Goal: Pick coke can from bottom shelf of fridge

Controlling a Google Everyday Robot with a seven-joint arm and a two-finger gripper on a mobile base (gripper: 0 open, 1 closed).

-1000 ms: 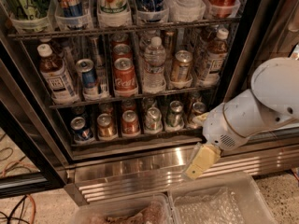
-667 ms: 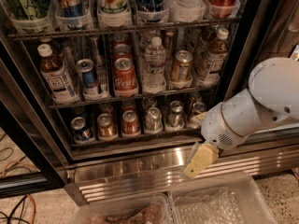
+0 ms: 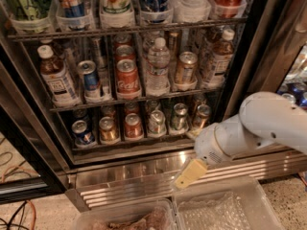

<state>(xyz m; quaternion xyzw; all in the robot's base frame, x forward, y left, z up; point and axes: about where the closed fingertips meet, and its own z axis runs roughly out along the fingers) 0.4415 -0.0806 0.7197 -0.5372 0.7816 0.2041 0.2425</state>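
The gripper [image 3: 187, 175] hangs low in front of the fridge's [image 3: 242, 75] ribbed steel base [image 3: 129, 176], to the right of the bottom shelf [image 3: 120, 145]. Compared with a second ago it sits a little further left and slightly lower, and the white arm [image 3: 259, 128] behind it has shifted the same way. It is open; nothing is seen in its hold. The shift is small, so I judge the approach has barely begun: the gripper is not yet at shelf height and is well apart from the target, needing to go lower and travel left.

The coke can [image 3: 133, 126] stands upright on the bottom shelf, third from the left in the row of six. It is red with a silver top, and its lettering is too faint to read. A gold-brown can [image 3: 109, 129] stands just beside it on the left and a silvery can [image 3: 156, 122] on the right, so the reach looks tight.
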